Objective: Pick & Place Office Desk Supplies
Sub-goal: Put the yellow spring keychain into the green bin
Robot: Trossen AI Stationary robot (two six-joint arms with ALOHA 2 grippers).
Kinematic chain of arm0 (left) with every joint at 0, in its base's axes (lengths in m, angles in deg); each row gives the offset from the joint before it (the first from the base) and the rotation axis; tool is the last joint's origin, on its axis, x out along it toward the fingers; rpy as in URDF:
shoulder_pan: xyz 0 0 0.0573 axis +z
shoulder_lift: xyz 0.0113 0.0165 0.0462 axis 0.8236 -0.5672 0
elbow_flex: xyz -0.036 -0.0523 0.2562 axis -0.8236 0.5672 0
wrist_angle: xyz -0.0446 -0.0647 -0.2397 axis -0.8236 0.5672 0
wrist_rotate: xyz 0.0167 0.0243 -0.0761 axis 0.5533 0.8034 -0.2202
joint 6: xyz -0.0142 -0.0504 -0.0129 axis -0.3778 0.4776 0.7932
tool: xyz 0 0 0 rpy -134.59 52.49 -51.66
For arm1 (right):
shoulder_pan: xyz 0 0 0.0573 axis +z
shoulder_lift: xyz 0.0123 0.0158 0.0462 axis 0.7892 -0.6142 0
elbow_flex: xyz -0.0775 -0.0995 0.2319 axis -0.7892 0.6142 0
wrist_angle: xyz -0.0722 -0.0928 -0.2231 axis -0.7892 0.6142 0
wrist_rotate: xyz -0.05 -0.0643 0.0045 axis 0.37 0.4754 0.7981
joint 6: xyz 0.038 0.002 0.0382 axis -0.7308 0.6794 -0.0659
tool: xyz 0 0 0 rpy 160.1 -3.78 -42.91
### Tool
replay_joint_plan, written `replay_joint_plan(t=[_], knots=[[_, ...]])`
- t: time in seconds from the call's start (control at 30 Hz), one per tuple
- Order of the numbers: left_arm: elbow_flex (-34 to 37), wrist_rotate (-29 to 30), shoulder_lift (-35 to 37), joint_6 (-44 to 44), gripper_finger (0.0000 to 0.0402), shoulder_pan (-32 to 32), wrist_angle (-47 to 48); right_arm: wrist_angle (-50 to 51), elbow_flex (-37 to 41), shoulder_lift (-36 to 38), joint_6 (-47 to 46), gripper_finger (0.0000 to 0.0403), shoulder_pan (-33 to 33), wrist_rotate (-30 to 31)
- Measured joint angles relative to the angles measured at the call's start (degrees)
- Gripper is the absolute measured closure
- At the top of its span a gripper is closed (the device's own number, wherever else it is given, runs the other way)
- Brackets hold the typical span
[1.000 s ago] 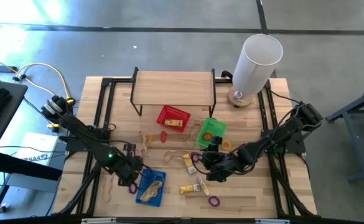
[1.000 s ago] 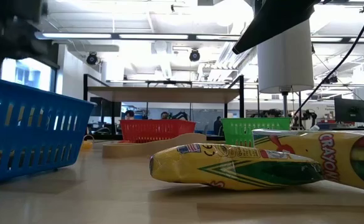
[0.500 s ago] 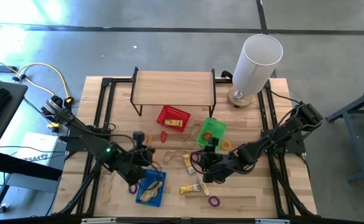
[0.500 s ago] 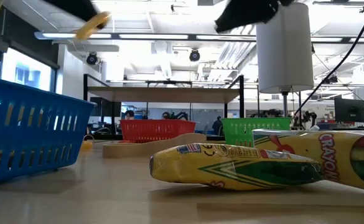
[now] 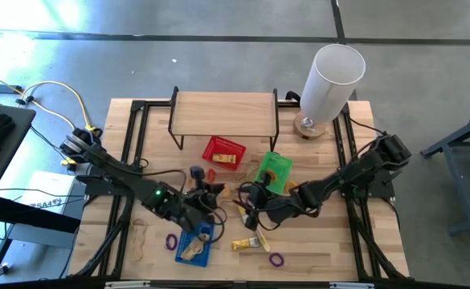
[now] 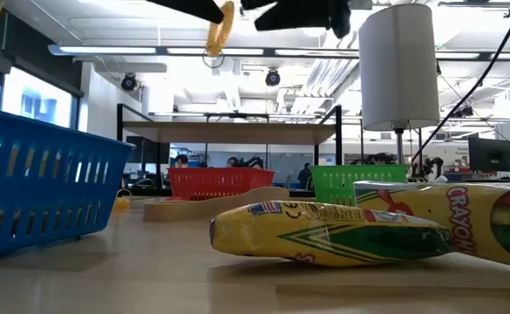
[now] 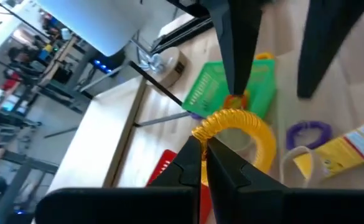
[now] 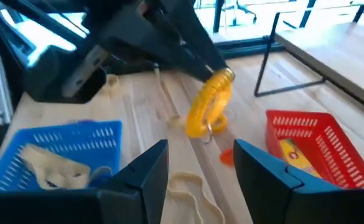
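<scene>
A yellow coiled loop point(image 8: 209, 103) hangs in the air over the middle of the table, with my left gripper point(image 7: 203, 146) shut on it; the low view shows this loop point(image 6: 221, 26) high above the tabletop. My right gripper point(image 8: 197, 171) stands open a short way to the loop's right, its two fingers pointing at the loop without touching it. In the high view the two grippers point(image 5: 216, 193) point(image 5: 249, 205) face each other between the blue basket point(image 5: 194, 241) and the green basket point(image 5: 273, 170). My left gripper pinches the yellow loop's coiled rim at one spot point(image 7: 214, 126) between its two fingertips. The fingers come from the table's left, slanting slightly down. The loop is lifted clear of the table and hangs below and beyond the fingertips point(image 8: 221, 75).
A red basket point(image 5: 222, 152) sits in front of the wooden shelf point(image 5: 222, 112); a tall white cylinder point(image 5: 331, 76) stands far right. Crayon boxes point(image 6: 324, 231) point(image 5: 247, 241), purple loops point(image 5: 276, 259) point(image 5: 171, 240) and tan bands point(image 5: 138, 239) lie about the near half.
My left gripper has risen from beside the blue basket and gone toward the table's middle with the yellow loop, tipping from pointing down to nearly level. My right gripper has moved a little toward the table's left, closer to the loop, still open.
</scene>
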Motion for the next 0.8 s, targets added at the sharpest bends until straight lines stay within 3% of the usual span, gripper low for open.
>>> replay_joint_plan(t=[0.3, 0.43, 0.57, 0.67, 0.8], knots=[[0.0, -0.2, -1.8, -0.1, 0.0399, 2.9, -3.0, -4.1, -0.1, -2.7, 2.0, 0.0235, -2.9, 0.1], [0.0, -4.7, -1.8, -0.1, 0.0399, 3.6, -4.9, -4.5, -0.2, -2.6, 2.6, 0.0235, -4.5, -1.4], [0.0, -4.9, -1.8, -1.3, 0.0399, 3.6, -6.7, -4.3, -0.2, -2.6, 2.8, 0.0236, -5.2, -1.3], [0.0, -4.9, -1.8, -1.4, 0.0399, 3.6, -6.7, -3.5, -0.2, -2.6, 3.7, 0.0258, -5.2, -1.5], [0.0, -4.9, -1.8, -1.6, 0.0399, 3.6, -6.7, -2.9, -0.2, -2.6, 4.1, 0.0325, -5.2, -2.3]])
